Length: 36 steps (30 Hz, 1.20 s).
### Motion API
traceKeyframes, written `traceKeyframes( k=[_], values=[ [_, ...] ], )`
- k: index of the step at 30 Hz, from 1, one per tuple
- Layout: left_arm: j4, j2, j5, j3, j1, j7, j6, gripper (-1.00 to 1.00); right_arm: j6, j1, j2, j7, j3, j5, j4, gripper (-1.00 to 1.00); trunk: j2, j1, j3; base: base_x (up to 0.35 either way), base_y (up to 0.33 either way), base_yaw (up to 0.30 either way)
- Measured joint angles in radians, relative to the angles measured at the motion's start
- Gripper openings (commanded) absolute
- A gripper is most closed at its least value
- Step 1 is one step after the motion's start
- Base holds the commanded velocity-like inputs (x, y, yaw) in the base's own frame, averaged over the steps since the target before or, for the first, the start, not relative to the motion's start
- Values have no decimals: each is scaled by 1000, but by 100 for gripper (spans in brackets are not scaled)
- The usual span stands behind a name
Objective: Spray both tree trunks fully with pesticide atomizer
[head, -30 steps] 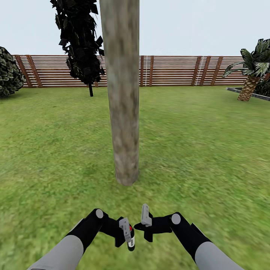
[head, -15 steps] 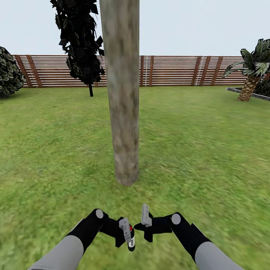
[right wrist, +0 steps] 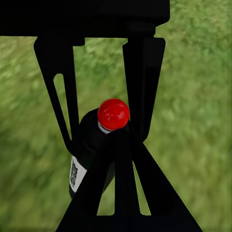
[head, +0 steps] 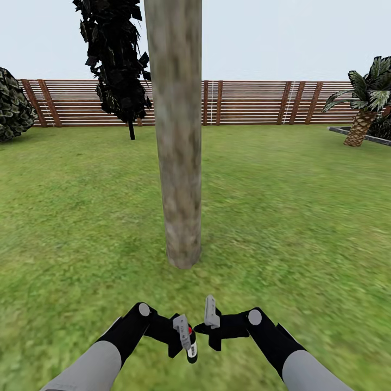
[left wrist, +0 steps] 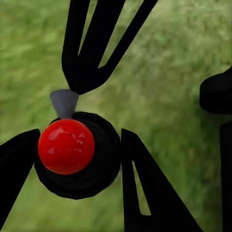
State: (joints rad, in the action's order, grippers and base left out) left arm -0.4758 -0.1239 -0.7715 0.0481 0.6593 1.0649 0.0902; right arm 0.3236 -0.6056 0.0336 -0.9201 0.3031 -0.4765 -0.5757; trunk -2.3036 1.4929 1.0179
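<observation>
- Red-capped pesticide atomizer (head: pixel 190 343) pinched in left tool (head: pixel 183 338), low over grass, short of tree trunk (head: pixel 178 163).
- Right tool (head: pixel 210 320): cannot tell spread or pressed.
- Risk: nozzle mis-aimed, spray misses trunk; loose pinch drops bottle.

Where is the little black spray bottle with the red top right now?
In the head view, the pesticide atomizer sits low and central, held in the left gripper, above the grass, right in front of the tree trunk.

left pincer (head: pixel 185 341) | pesticide atomizer (head: pixel 190 347) | shifted marginally rightward
</observation>
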Motion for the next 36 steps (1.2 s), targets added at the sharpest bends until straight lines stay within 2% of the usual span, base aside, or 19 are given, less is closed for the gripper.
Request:
traceKeyframes(
  k=[13, 19, 23, 25, 29, 31, 32, 36],
  values=[
    [1, 2, 12, 2, -1, 0, 3, -100, 0, 0, 0, 0, 0, 0, 0, -100, 0, 0, 0, 0, 0, 0],
    [5, 22, 5, 7, -6, -2, 5, -100, 1, 0, 0, 0, 1, 0, 0, -100, 0, 0, 0, 0, 0, 0],
    [4, 67, 0, 10, -7, -4, 6, -100, 1, 0, 0, 0, 1, 0, 0, -100, 0, 0, 0, 0, 0, 0],
    [3, 103, -2, 11, -9, -5, 5, -100, 1, 0, 0, 0, 2, 0, 0, -100, 0, 0, 0, 0, 0, 0],
    [2, 198, -15, 9, -13, -7, 5, -100, 1, 0, -1, 0, 3, 0, 1, -100, 0, 0, 0, 0, 0, 0],
    [2, 235, -20, 8, -14, -8, 6, -100, 1, 0, -1, 0, 3, 0, 1, -100, 0, 0, 0, 0, 0, 0],
    [2, 259, -22, 8, -14, -8, 6, -100, 2, 0, -1, 0, 3, 0, 2, 100, 0, 0, 0, 0, 0, 0],
    [2, 310, -23, 8, -14, -10, 5, -100, 3, 0, -2, 0, 3, 0, 4, 100, 0, 0, 0, 0, 0, 0]
  ],
)
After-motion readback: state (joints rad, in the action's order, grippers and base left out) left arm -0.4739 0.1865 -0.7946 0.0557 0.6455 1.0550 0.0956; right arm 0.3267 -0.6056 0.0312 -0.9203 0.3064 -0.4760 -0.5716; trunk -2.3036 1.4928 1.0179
